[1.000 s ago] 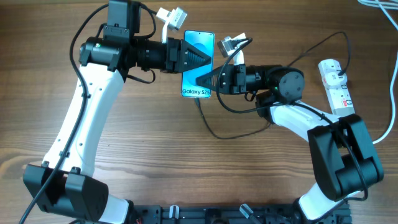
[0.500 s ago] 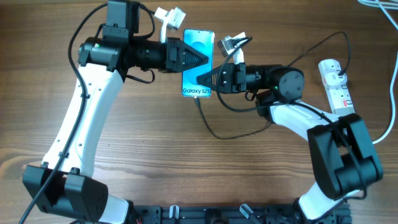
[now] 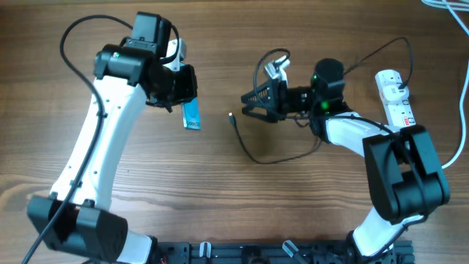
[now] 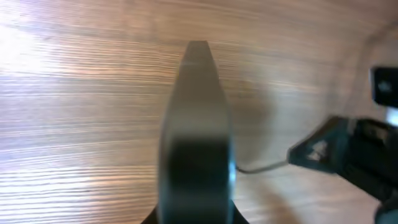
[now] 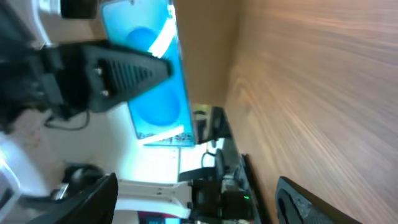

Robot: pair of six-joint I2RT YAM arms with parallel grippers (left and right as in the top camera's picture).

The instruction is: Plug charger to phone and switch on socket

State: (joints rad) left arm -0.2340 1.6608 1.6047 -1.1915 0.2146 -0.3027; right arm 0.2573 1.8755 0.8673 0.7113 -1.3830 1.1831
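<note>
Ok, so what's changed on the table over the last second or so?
The left tool has taken hold of the phone and taken it over from the right one, lowering it, carrying it left and toward the robot, now tilted on edge. The right tool has pulled back to the right and is open, holding nothing. The charger and the socket lie as before, the connector apart from the phone.

Left pincer (image 3: 186,103) lowered the phone (image 3: 191,116) edgewise; right pincer (image 3: 249,103) backed off.
</note>
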